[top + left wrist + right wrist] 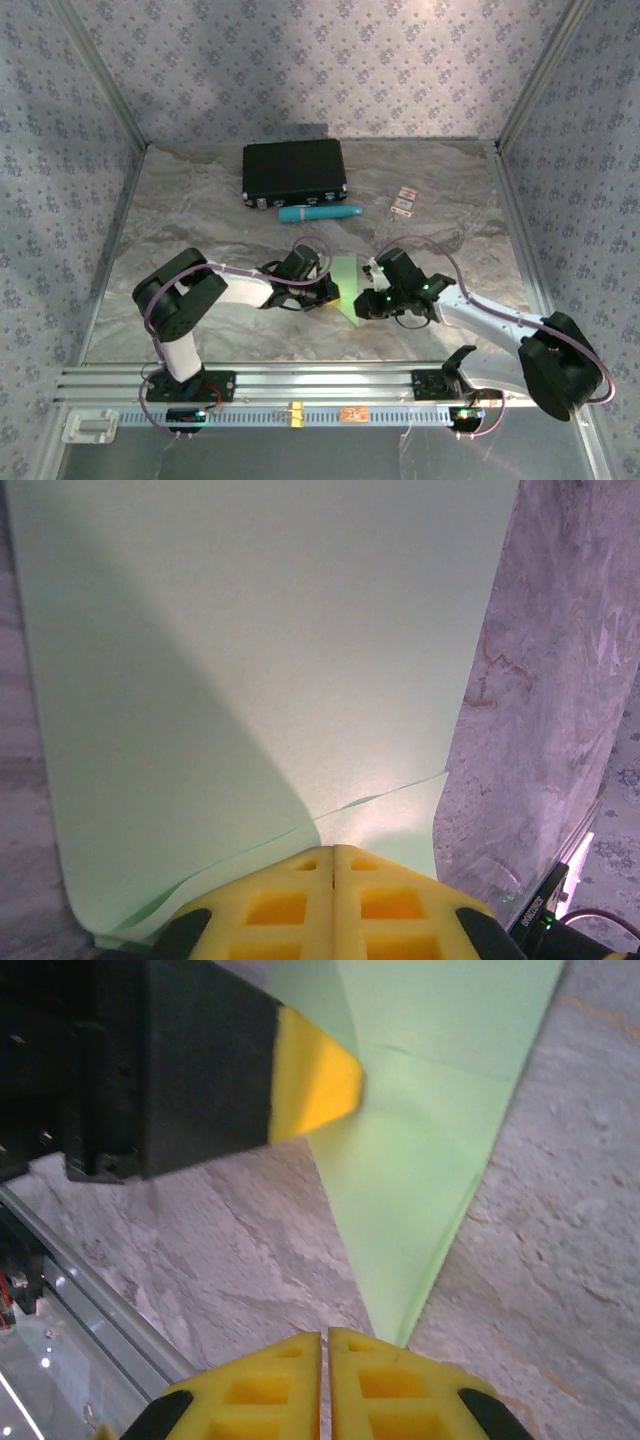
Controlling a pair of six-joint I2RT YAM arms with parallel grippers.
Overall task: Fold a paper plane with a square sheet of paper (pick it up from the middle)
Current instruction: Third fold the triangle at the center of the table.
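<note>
Pale green, the sheet of paper (pixel 347 288) lies partly folded on the marble worktop (pixel 200 220) between my two claws, one end tapered to a point. My left claw (pixel 333 852) is pressed together at the sheet's edge. My right claw (pixel 325 1338) is slightly open just at the point. Whether the left one pinches paper I cannot tell.

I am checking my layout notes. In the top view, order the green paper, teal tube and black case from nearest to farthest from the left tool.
1. green paper, at the left tool.
2. teal tube, beyond it.
3. black case, at the back.
</note>
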